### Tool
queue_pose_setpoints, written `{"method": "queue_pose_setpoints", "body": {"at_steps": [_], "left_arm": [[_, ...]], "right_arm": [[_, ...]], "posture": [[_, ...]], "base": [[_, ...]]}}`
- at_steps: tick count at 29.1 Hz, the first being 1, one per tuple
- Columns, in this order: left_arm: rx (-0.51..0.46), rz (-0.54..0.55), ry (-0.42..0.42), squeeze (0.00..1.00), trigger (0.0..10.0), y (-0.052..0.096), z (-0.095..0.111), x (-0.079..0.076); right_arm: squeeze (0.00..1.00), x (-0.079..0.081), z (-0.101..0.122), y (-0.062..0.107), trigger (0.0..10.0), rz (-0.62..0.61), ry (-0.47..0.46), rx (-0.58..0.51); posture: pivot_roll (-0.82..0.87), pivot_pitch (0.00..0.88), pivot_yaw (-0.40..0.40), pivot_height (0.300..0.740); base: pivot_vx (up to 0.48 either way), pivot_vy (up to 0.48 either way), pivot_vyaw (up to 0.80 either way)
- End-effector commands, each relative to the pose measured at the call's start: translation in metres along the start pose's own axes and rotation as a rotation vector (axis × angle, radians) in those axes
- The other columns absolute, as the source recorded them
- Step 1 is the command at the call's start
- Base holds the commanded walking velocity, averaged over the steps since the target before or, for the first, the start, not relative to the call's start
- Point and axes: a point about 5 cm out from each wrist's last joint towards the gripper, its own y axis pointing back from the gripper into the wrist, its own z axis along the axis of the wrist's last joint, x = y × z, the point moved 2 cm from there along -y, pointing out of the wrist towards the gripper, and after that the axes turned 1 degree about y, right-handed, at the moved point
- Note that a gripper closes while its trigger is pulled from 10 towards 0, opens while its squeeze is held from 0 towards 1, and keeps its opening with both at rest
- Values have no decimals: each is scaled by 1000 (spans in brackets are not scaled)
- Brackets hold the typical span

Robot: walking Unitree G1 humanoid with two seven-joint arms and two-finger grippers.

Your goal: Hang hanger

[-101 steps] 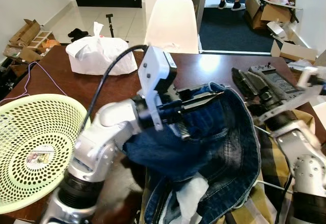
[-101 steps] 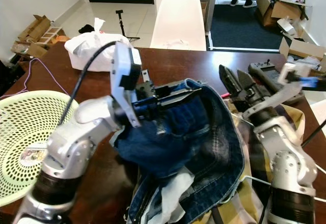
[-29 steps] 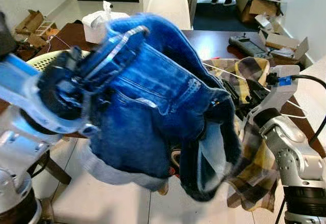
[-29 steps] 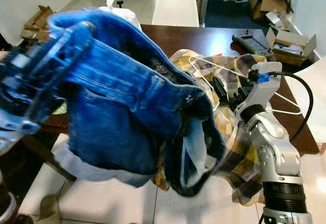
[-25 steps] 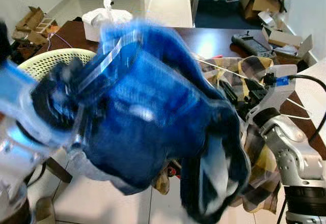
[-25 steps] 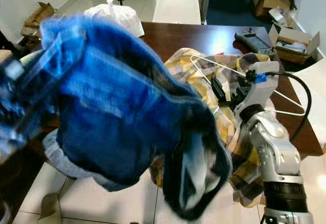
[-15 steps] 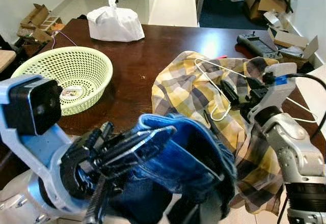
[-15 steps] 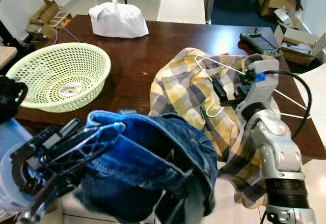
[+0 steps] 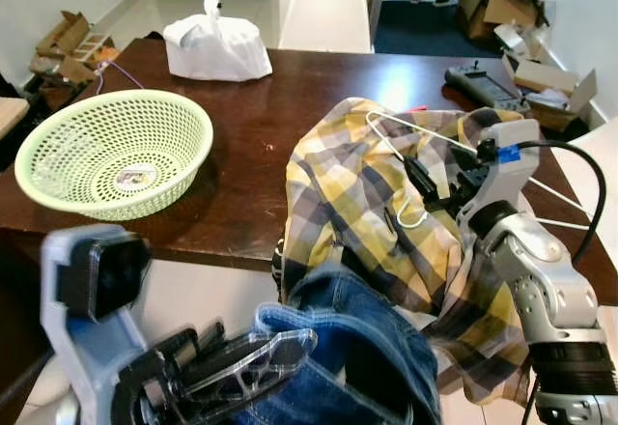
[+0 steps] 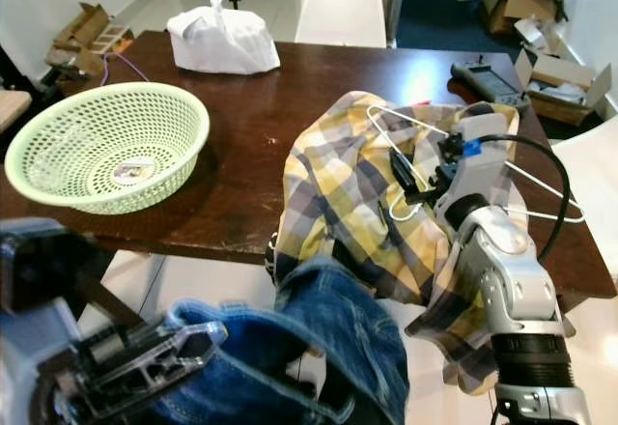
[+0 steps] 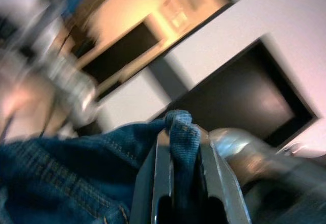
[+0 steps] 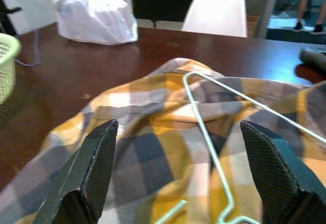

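Hanger: white wire hanger [image 9: 417, 169] lies on the yellow plaid shirt [image 9: 352, 188], which is draped over the near edge of the dark table [image 9: 256, 106].
Right gripper: right gripper [image 12: 183, 175] hovers over the hanger and shirt, its 2 fingers [image 12: 91, 168] spread wide, holding nothing.
Left gripper: left gripper [image 11: 178, 173] low and off the table, clenched on blue jeans [image 10: 328, 333].
Elsewhere: green basket [image 9: 111, 150] and white bag [image 9: 217, 43] sit on the table.

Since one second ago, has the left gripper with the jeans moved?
Yes. The left gripper, clamped on the jeans, has moved a good way at about the same height.
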Motion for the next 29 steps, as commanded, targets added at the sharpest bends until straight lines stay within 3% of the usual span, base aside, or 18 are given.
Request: {"method": "queue_pose_setpoints", "body": {"at_steps": [1, 3, 5, 6, 10, 12, 14, 15, 16, 17, 18, 19, 20, 24, 29], "left_arm": [[95, 66, 9, 0, 10000, 8, -13, 11], [144, 128, 13, 0, 10000, 14, -20, 19], [153, 311, -60, 0, 10000, 34, -14, 45], [153, 311, -60, 0, 10000, 34, -14, 45], [48, 489, -190, 0, 10000, 55, 11, 71], [23, 511, -226, 0, 10000, 58, 17, 74], [23, 513, -244, 0, 10000, 59, 18, 75], [20, 523, -273, 0, 10000, 61, 22, 78], [20, 523, -273, 0, 10000, 61, 22, 78], [18, 530, -294, 0, 10000, 62, 25, 81], [18, 530, -294, 0, 10000, 62, 25, 81], [3, 537, -316, 0, 10000, 63, 30, 83], [3, 537, -316, 0, 10000, 63, 30, 83], [-30, 552, -355, 0, 10000, 65, 38, 92], [-46, 566, -369, 0, 10000, 65, 39, 99]], "right_arm": [[0, 0, -1, -1, 10000, -3, 31, 3], [0, 0, -1, -1, 10000, -7, 53, 8], [0, -8, 2, 0, 10000, -25, 222, 37], [0, -8, 2, 0, 10000, -25, 222, 37], [0, -36, 17, 8, 10000, 10, 523, 79], [0, -43, 22, 11, 10000, 29, 621, 99], [0, -45, 24, 12, 10000, 30, 646, 104], [0, -47, 18, 12, 10000, 54, 779, 165], [0, -47, 18, 12, 10000, 54, 779, 165], [0, -49, 13, 12, 10000, 75, 878, 212], [0, -49, 13, 12, 10000, 75, 878, 212], [0, -46, 3, 13, 10000, 131, 946, 261], [0, -46, 3, 13, 10000, 131, 946, 261], [0, -30, -24, 14, 10000, 249, 1091, 354], [0, -26, -33, 11, 10000, 251, 1165, 369]], "posture": [[61, 150, 12, 740], [61, 150, 12, 740], [51, 150, 10, 740], [51, 150, 10, 740], [46, 154, 8, 740], [42, 156, 6, 740], [42, 156, 5, 740], [32, 159, 2, 740], [32, 159, 2, 740], [32, 159, 2, 740], [32, 159, 2, 740], [29, 163, -1, 740], [29, 163, -1, 740], [14, 168, -3, 740], [13, 167, -7, 740]], "base": [[0, 0, 0], [0, 0, 0], [0, 0, 0], [0, 0, 0], [0, 0, 0], [0, 0, 0], [0, 0, 0], [0, 0, 0], [0, 0, 0], [0, 0, 0], [0, 0, 0], [0, 0, 0], [0, 0, 0], [0, 0, 0], [0, 0, 0]]}}
